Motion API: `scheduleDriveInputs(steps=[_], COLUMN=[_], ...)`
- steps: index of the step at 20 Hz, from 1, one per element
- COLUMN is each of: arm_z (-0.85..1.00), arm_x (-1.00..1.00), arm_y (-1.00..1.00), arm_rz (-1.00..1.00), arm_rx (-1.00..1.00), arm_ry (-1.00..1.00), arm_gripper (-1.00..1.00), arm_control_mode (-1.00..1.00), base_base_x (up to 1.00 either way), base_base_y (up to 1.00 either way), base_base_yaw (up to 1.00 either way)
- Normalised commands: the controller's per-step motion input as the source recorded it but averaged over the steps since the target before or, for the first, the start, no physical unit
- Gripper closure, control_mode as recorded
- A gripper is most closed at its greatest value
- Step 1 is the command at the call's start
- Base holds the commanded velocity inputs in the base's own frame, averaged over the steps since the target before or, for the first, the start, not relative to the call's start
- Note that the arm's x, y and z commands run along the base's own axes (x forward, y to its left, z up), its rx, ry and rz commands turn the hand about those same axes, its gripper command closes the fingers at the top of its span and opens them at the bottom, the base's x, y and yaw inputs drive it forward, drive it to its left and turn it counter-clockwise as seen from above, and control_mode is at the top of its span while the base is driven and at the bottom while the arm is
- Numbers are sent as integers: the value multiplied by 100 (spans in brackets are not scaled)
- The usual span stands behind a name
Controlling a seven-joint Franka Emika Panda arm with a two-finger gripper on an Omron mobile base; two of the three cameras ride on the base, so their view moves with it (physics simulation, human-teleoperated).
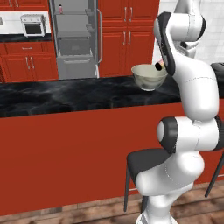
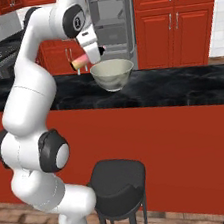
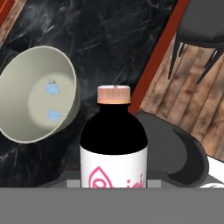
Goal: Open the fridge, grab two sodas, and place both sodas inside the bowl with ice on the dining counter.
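- The fridge (image 1: pixel 76 39) stands open at the back between red cabinets (image 2: pixel 179 18), its grey shelves and bottom drawer bare to view; a small soda (image 1: pixel 61 8) stands on its top shelf.
- The surface (image 1: pixel 65 94), black marble with white veins over a plain red front, runs across both base views; black stools (image 2: pixel 116 181) stand before it.
- The bowl (image 2: pixel 112 74), pale and deep, sits upright on the surface; in the hand view two small blue ice pieces (image 3: pixel 52 101) lie in its bottom.
- The tool (image 2: pixel 92 56) hangs just beside the bowl's rim, on the robot's side of it, pinching a second soda (image 3: pixel 113 140).
- That soda has a dark body, a white label with pink markings and a light tan cap; it lies tilted in the grip, above the surface and outside the bowl.
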Motion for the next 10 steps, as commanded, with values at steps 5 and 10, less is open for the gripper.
scheduleDriveInputs(steps=[5, 10], arm_z=[-25, -30], arm_x=[18, 23], arm_y=[0, 0], arm_rz=[6, 4], arm_rx=[4, 0], arm_ry=[0, 0], arm_gripper=[100, 100], arm_control_mode=[-100, -100], base_base_x=[0, 0], base_base_y=[0, 0], base_base_yaw=[0, 0])
